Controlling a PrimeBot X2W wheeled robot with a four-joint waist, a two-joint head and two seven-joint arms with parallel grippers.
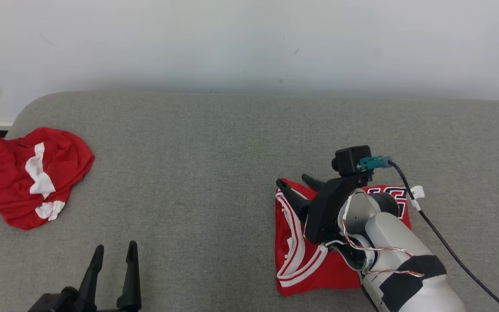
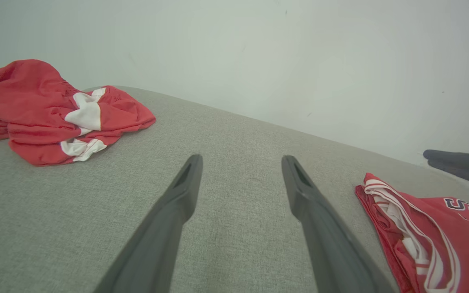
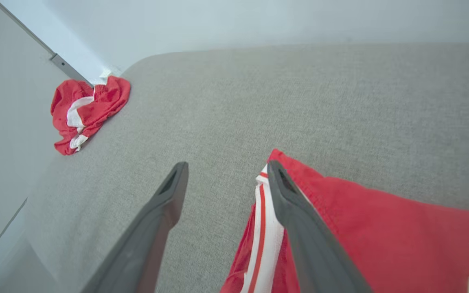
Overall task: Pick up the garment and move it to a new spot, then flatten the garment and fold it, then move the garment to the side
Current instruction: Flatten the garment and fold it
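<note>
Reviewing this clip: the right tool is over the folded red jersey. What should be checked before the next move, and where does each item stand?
1. Right tool fingers apart: ok.
2. Right tool clear of the folded jersey: cannot tell; in the right wrist view one finger overlaps its striped edge.
3. Folded jersey lies flat and compact on the grey cushion: ok.
4. Left tool open, holding nothing: ok.
5. Crumpled red garment lies at the far left, apart from both tools: ok.
</note>
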